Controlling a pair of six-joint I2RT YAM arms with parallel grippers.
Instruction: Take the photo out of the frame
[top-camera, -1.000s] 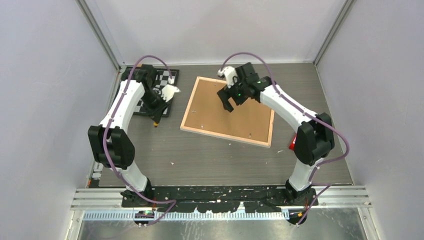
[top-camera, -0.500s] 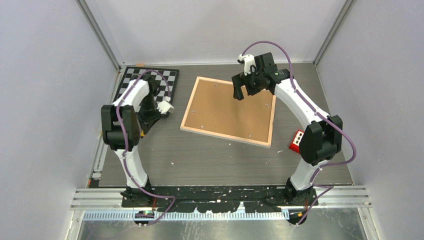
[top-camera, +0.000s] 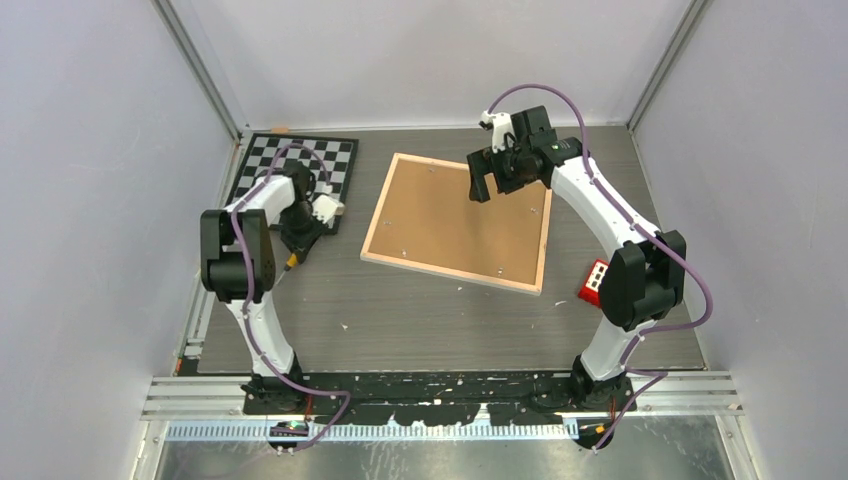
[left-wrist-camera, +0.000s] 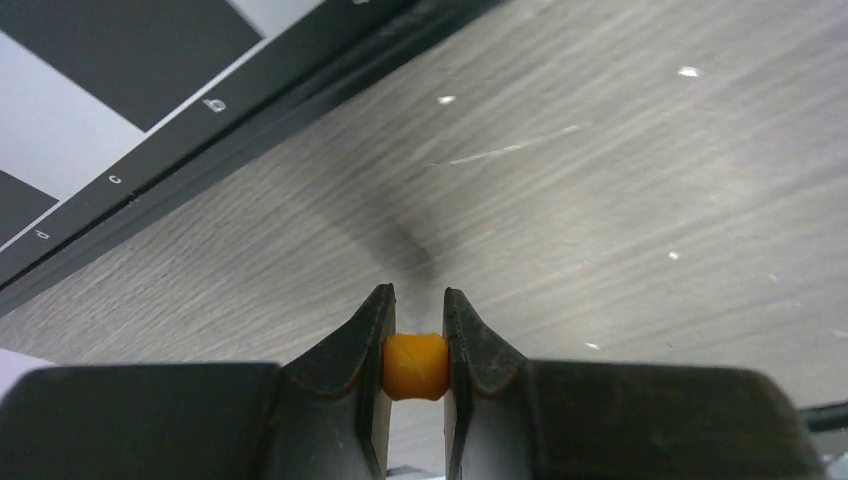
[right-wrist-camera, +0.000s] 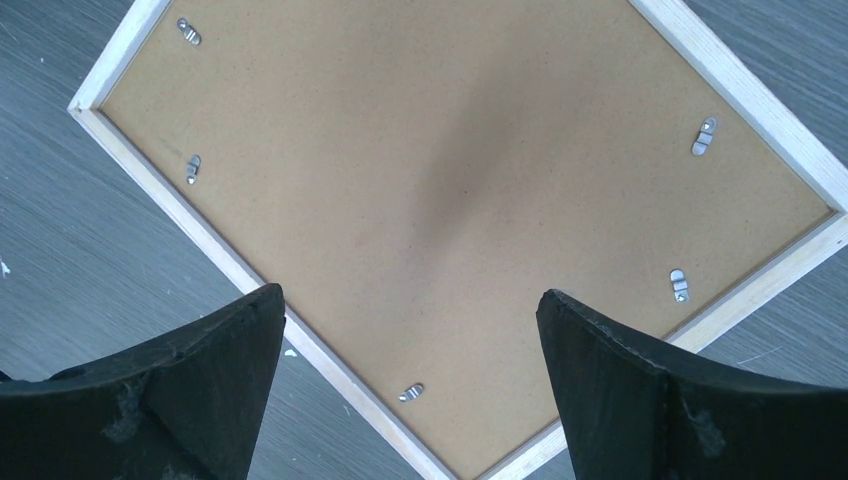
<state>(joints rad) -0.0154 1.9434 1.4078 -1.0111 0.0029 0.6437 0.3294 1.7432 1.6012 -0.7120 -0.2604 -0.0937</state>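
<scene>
Currently the frame (top-camera: 455, 222) lies back-up directly below the right gripper (right-wrist-camera: 408, 295), whose jaws are wide apart and clear of it. The left gripper (left-wrist-camera: 415, 297), well apart from the frame, clamps a screwdriver by its orange handle (left-wrist-camera: 415, 365).

white arms (top-camera: 601, 212), black joints (top-camera: 640, 282), purple cables (top-camera: 531, 88)

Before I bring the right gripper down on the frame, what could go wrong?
Metal clips appear to pin the brown back panel; pulling on it could lift the whole frame. The left gripper, shut on a screwdriver with an orange handle, cannot steady the frame, which may slide under the open right gripper.
</scene>
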